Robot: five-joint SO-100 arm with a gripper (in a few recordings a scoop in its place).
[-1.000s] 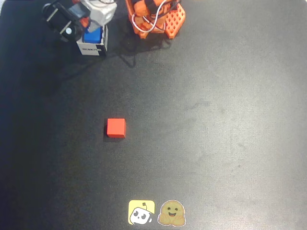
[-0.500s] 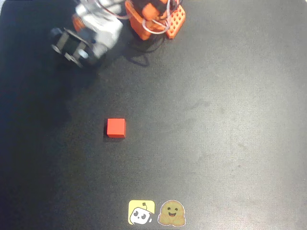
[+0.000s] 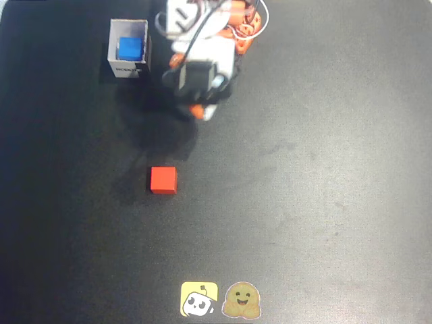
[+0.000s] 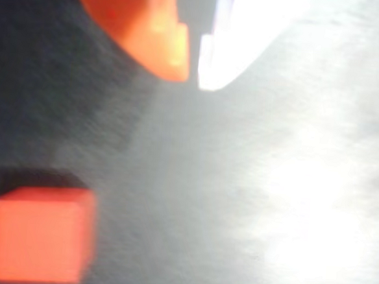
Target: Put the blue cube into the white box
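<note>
The blue cube lies inside the white box at the back left of the overhead view, the box's dark label facing the front. My gripper hangs to the right of the box, apart from it, pointing toward the table's middle. In the blurred wrist view, the gripper has its orange finger and white finger almost touching at the tips, with nothing between them.
A red cube sits on the black mat in front of the gripper, low left in the wrist view as the red cube. Two stickers lie at the front edge. The arm's orange base stands at the back.
The arm has swung right, away from the box, uncovering the blue cube inside it. The gripper now hangs over the mat right of the box. The red cube has not moved.
</note>
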